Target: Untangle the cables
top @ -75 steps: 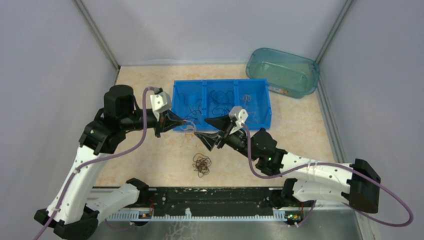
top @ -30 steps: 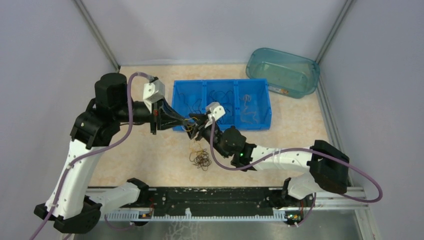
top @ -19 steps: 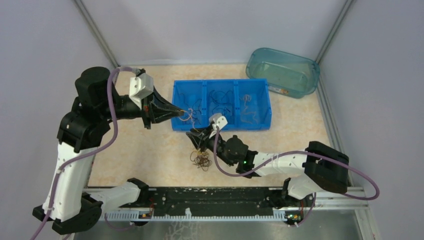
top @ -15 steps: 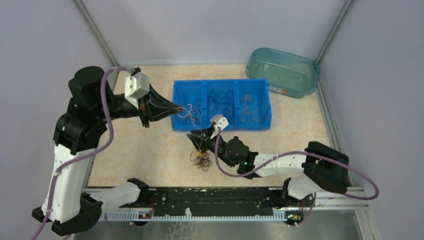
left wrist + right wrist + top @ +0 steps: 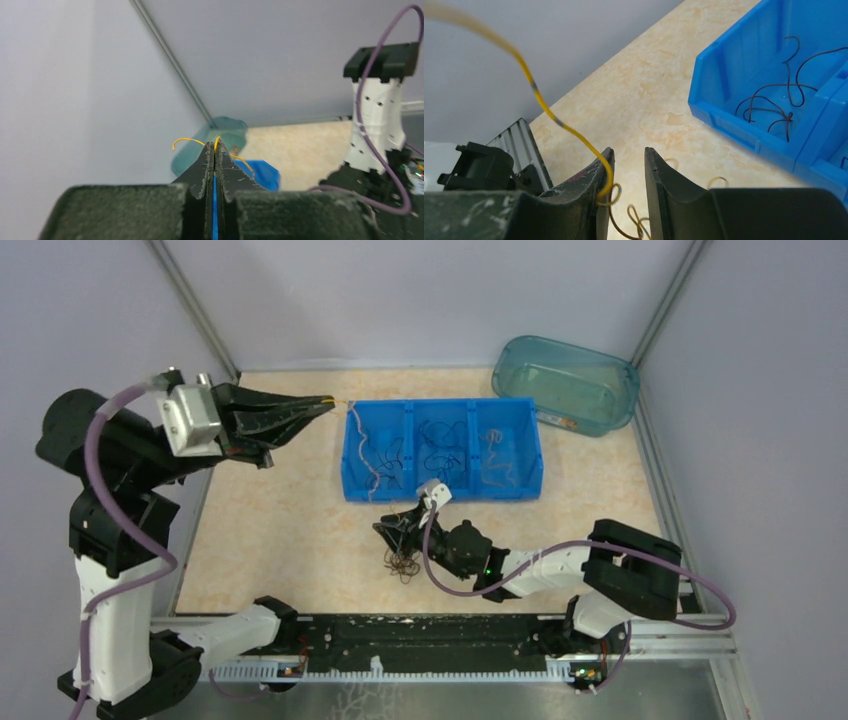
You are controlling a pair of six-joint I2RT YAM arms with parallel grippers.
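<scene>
L hand (image 5: 215, 148): clenched on yellow cable (image 5: 186, 140), high at 10 o'clock | R hand (image 5: 629, 152): parted, a yellow strand lying against one finger | tangle (image 5: 402, 562): on counter (image 5: 290, 530), 6 o'clock of blue bin (image 5: 349, 455) | risk: a snagged strand may drag the tangle up or slip from the pinch

Brown-yellow cable tangle (image 5: 403, 560) on bench (image 5: 300, 530), yellow strand (image 5: 555, 121) arcing up from it; loose curls (image 5: 440, 450) in blue bin (image 5: 349, 452).
</scene>
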